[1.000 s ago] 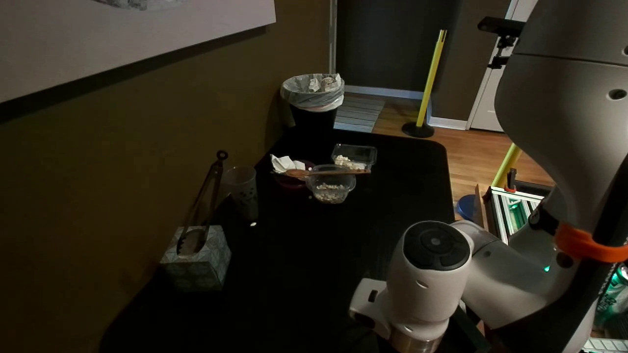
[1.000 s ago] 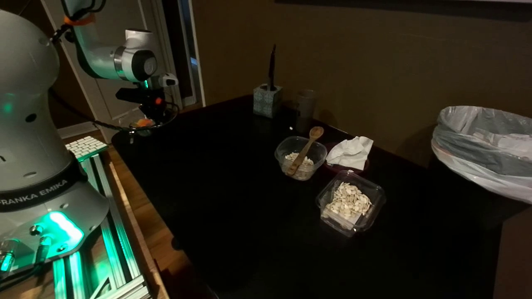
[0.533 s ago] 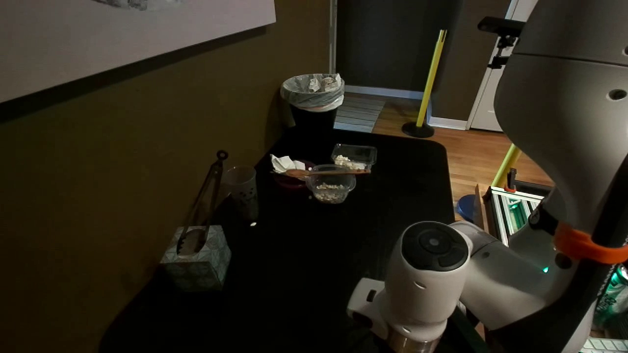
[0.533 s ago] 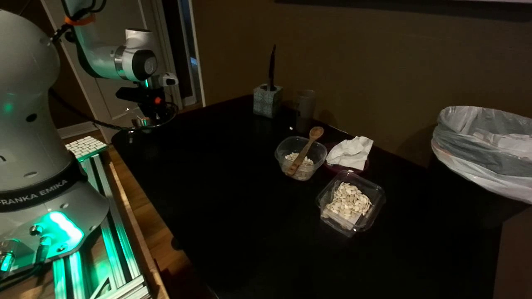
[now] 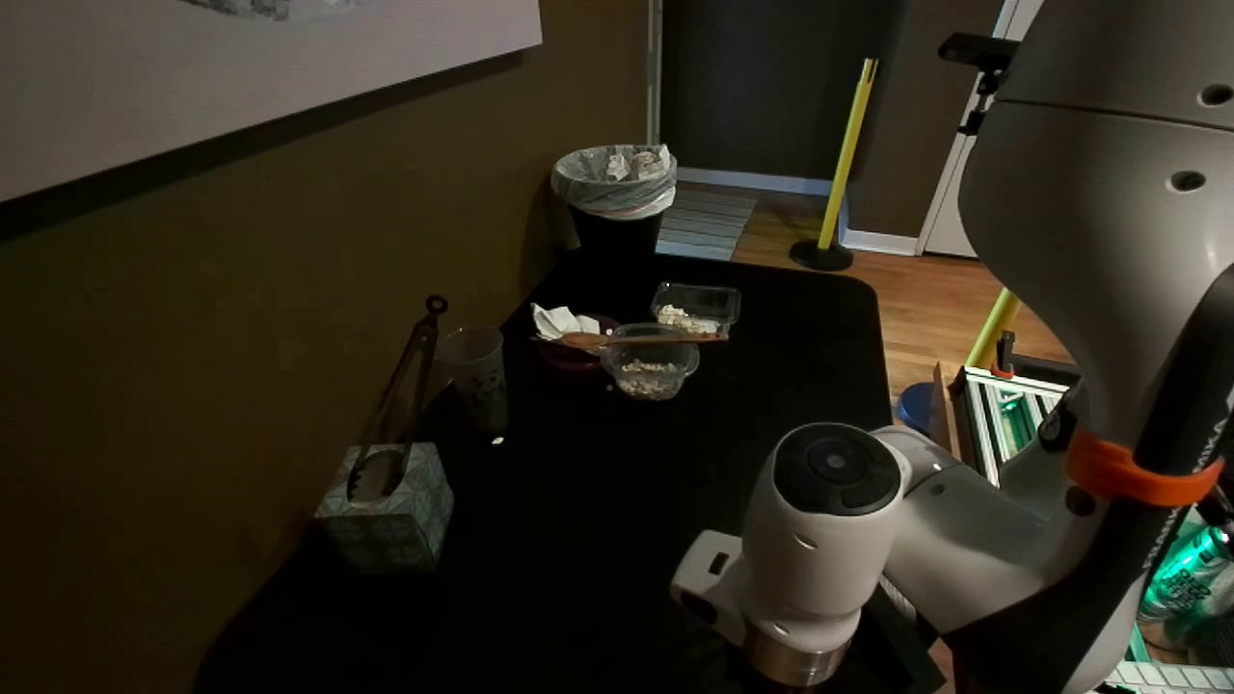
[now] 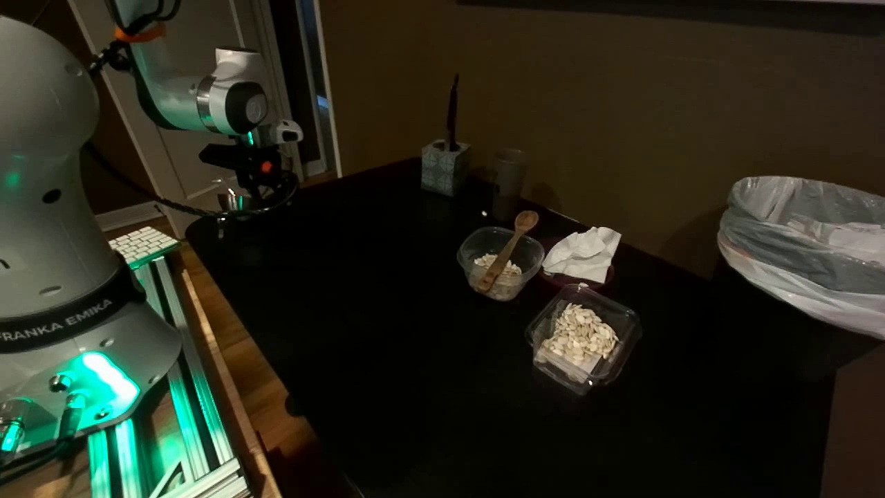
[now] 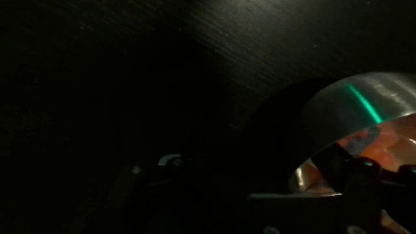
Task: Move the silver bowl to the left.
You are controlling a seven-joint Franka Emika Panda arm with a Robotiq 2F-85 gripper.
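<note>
At the far left of an exterior view, the Franka arm [image 6: 176, 104] is bent over the end of the black table [image 6: 387, 360]. A dark cable [image 6: 183, 208] is hung in a low loop there; should that loop be caught on a rim, the silver bowl [image 7: 364, 118] could be jerked or tipped. The bowl is found by the table's left corner in that view; in the wrist view it is cut off at the right border, seemingly tilted, its orange-pink inside partly hidden by a dark finger [image 7: 333, 165]. Whether it is borne by the table or by the gripper [image 6: 261, 189] cannot be told. How far the gripper is opened is lost in shadow, and no hold can be confirmed. If only the rim is pinched, the smooth curved wall could be swivelled loose, and with the table's edge so near, the bowl could be lost to the floor [image 5: 921, 328].

Further right, black tongs [image 6: 452, 117] are propped upright in a patterned tissue box [image 6: 442, 173], with a tumbler [image 6: 509, 176] set near; these could be toppled by a wide, low swing. Next, a clear plastic tub [image 6: 469, 268] is topped by a wooden spoon [image 6: 507, 254]; if its overhanging end were bumped, the pale seeds [image 6: 513, 275] could be scattered. The maroon bowl [image 6: 563, 279], covered by a white napkin [image 6: 584, 252], and the clear tray [image 6: 628, 328] of pumpkin seeds [image 6: 581, 335] are placed well apart from the gripper and seem little endangered.
</note>
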